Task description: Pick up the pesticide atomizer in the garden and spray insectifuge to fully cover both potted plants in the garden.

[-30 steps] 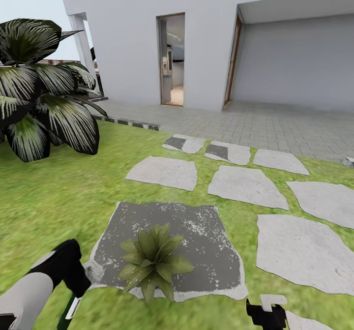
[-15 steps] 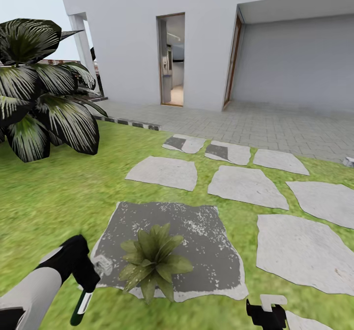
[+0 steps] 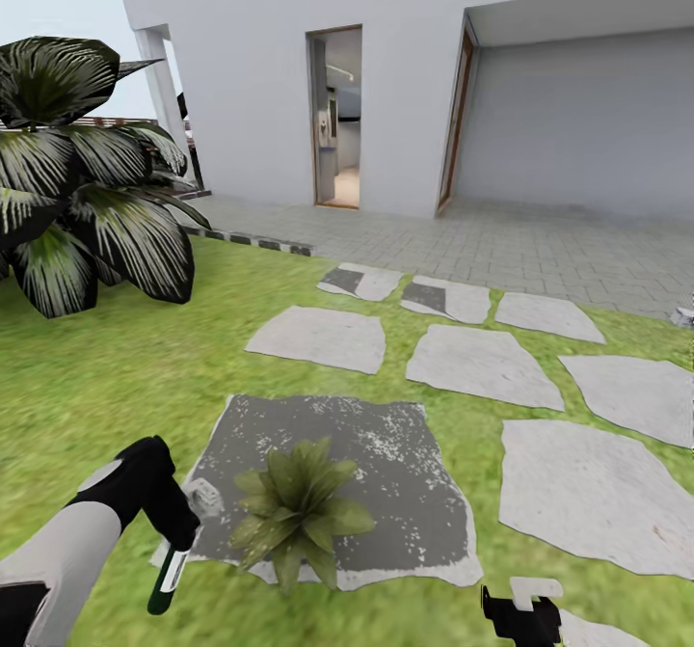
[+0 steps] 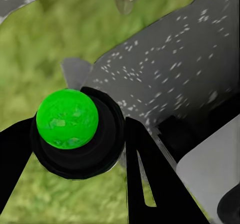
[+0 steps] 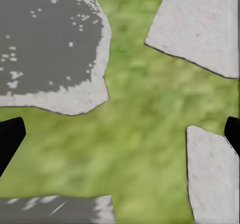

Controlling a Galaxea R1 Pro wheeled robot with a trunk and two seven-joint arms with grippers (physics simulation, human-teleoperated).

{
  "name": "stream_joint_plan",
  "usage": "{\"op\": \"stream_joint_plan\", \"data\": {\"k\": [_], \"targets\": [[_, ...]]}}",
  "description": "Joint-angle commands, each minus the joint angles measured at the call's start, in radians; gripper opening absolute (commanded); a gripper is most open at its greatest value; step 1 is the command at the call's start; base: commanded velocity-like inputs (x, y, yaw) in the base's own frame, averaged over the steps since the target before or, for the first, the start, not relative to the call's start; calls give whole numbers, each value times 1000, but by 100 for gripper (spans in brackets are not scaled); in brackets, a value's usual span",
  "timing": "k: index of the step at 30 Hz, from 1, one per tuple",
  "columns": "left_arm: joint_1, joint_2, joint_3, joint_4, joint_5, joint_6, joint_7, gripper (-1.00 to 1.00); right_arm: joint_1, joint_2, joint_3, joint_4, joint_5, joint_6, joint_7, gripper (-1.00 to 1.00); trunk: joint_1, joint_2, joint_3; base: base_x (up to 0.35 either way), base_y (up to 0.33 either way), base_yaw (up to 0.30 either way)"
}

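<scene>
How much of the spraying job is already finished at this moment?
Done: the atomizer is picked up, clamped in the left end effector beside the potted plant on the dark stepping stone. In hand: bringing it to that plant; no spray is visible. Left: covering this plant, then a second one. The right end effector hangs open over grass.

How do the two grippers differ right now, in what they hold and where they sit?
The left gripper is shut on the pesticide atomizer, beside the potted plant; the right gripper is open and holds nothing. The left hangs at the dark stepping stone's edge; the right hangs over grass between stones. Both point down at the ground.
</scene>
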Motion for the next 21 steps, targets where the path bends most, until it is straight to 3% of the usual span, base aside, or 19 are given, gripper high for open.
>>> {"op": "stream_joint_plan", "data": {"k": [1, 16, 21], "targets": [[-1, -1, 4, -2, -7, 10, -8, -100, -1, 0, -7, 1, 11, -3, -3, 100, 0, 0, -1, -73, -236, 49], [0, -2, 2, -2, -7, 11, 1, -100, -1, 2, -6, 1, 10, -3, -4, 100, 0, 0, -1, -163, -237, 254], [0, -2, 2, -2, -7, 12, 1, -100, -1, 2, -6, 1, 10, -3, -4, 100, 0, 0, -1, -19, -262, 276]]}}
